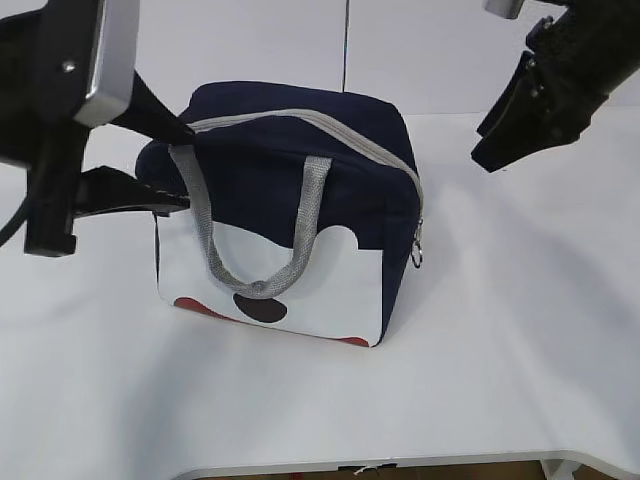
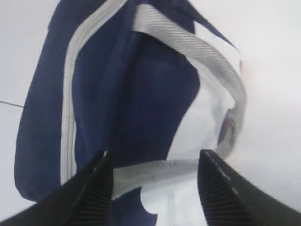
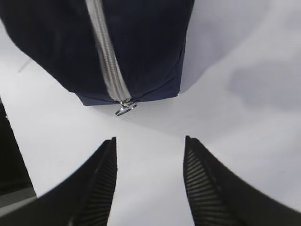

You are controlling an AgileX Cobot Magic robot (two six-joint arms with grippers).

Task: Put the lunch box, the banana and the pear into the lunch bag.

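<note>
The navy lunch bag (image 1: pixel 300 170) stands upright on the white table with its grey zipper (image 1: pixel 330 125) shut along the top. Its ring pull (image 1: pixel 417 255) hangs at the right corner. My left gripper (image 1: pixel 188 168) is open at the bag's left side. In the left wrist view this gripper (image 2: pixel 154 155) has the grey handle (image 2: pixel 188 42) running across just beyond its spread tips, ungripped. My right gripper (image 1: pixel 480 148) hangs open above and right of the bag. Its wrist view shows it (image 3: pixel 150 139) empty over the table, short of the pull (image 3: pixel 123 108). The lunch box, banana and pear are out of view.
White tabletop (image 1: pixel 500 350) surrounds the bag, and its front edge (image 1: pixel 400 465) runs along the bottom of the exterior view. A white wall stands behind.
</note>
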